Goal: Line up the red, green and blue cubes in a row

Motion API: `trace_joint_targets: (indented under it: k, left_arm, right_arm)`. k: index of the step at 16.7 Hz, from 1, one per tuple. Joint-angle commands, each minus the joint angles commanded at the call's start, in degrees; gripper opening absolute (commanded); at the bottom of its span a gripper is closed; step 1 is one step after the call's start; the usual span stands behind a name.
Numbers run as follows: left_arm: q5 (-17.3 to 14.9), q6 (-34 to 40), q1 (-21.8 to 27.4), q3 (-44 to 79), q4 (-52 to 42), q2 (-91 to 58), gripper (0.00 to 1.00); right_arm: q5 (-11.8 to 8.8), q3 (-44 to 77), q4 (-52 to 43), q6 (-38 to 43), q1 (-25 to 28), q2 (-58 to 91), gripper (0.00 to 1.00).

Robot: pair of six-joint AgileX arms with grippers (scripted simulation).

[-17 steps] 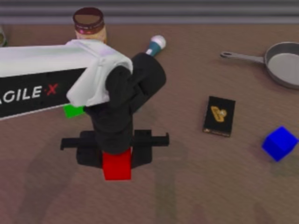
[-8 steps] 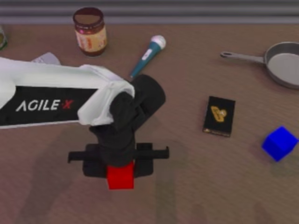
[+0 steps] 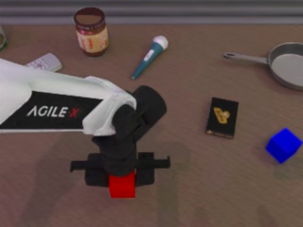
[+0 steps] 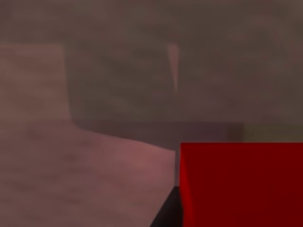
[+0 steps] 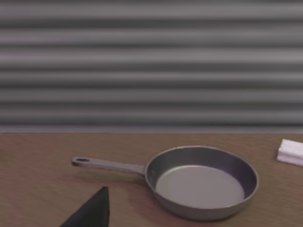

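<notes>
Sitting between the left gripper's [image 3: 122,176] jaws, apparently clamped: red cube [image 3: 122,185].

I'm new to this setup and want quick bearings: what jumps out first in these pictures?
The big white and black left arm reaches in from the table's left, its left gripper shut on the red cube near the front edge. The blue cube sits alone far right, with a frying pan behind it. The green cube is out of sight.
</notes>
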State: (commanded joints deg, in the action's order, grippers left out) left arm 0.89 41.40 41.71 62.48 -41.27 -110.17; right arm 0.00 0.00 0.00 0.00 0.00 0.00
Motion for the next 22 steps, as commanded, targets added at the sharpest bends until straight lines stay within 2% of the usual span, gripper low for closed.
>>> trace_joint_targets:
  k: [12,22]
  left_arm:
    - [0.0,0.0,0.0,0.0,0.0,0.0,0.98]
    - [0.0,0.0,0.0,0.2,-0.2,0.1,1.00]
  right_arm:
    - [0.0,0.0,0.0,0.0,0.0,0.0,1.00]
    - [0.0,0.0,0.0,0.0,0.0,0.0,1.00]
